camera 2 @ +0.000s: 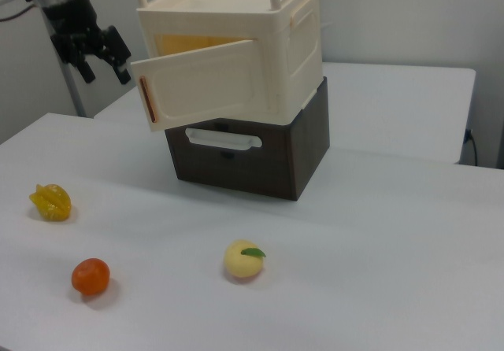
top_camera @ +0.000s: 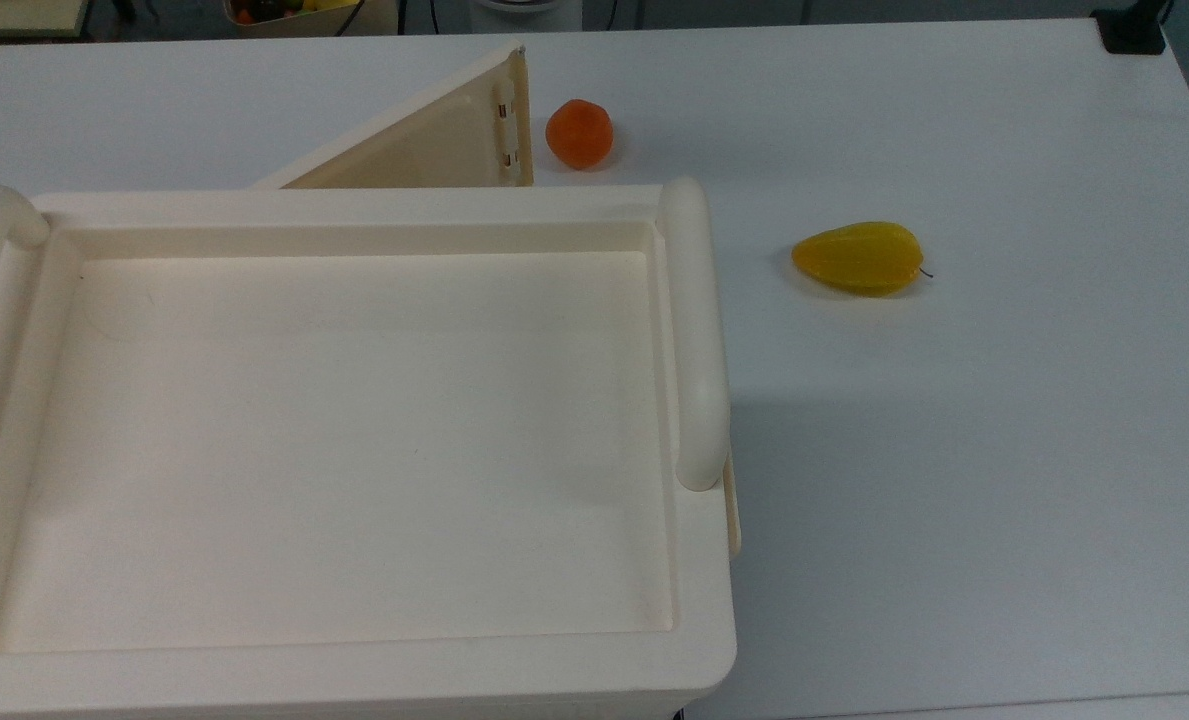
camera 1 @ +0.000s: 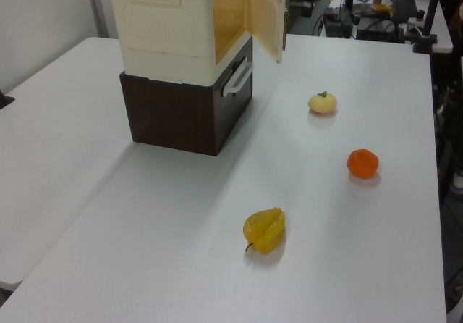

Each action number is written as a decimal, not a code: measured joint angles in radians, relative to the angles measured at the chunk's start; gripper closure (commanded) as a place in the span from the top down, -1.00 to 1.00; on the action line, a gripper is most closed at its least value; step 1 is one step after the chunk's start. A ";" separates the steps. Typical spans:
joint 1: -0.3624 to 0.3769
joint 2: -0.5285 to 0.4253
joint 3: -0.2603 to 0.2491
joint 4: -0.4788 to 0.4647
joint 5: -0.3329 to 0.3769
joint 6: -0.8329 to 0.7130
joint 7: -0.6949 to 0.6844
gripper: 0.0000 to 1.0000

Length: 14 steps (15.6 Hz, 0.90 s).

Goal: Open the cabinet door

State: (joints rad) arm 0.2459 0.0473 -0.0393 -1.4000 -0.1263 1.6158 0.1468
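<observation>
**Cabinet door swung out, gripper withdrawn clear**

Cabinet door (camera 2: pixel 203 83): cream panel, hinged at the right view's right edge, free edge with slot handle toward the right view's left; standing roughly half open, yellow-lit interior exposed behind it; long axis horizontal; in the top view (top_camera: pixel 424 140) projecting beyond the cabinet's far side, latch fittings on its free edge, just beside the orange fruit (top_camera: pixel 579 133) but apart from it.

Cabinet (camera 2: pixel 295 44): cream box with two top handles, seated on a dark brown drawer unit (camera 2: pixel 303 150); recessed tray top (top_camera: pixel 354 440) bare.

Gripper (camera 2: pixel 101 58): black, raised at the right view's upper left, near the door's free edge yet not touching it; fingers spread apart, gripping nothing.

Governing relation: door's free edge lying to the right view's right of, and slightly below, the fingers; any further swing judged to need a push or pull on that handle edge, away from the cabinet front.

Task judged not yet done, though door already well off the opening.

Desk (camera 1: pixel 181 236): white; also carrying a yellow starfruit (camera 1: pixel 265 229), a pale peach (camera 1: pixel 322 103); all well apart from the cabinet.
</observation>
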 measured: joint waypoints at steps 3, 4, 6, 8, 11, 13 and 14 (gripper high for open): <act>0.000 -0.001 0.000 0.030 0.020 0.069 0.000 1.00; 0.000 0.000 0.000 0.034 0.028 0.107 0.000 1.00; 0.000 0.005 0.000 0.034 0.035 0.191 0.000 1.00; 0.000 0.020 0.000 0.034 0.038 0.252 0.000 1.00; 0.001 0.054 0.000 0.034 0.038 0.298 0.000 1.00; 0.001 0.069 0.000 0.034 0.038 0.300 0.000 1.00; 0.001 0.074 0.000 0.031 0.038 0.300 0.000 1.00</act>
State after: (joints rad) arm 0.2465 0.1210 -0.0392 -1.3687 -0.0887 1.9155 0.1469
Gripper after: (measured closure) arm 0.000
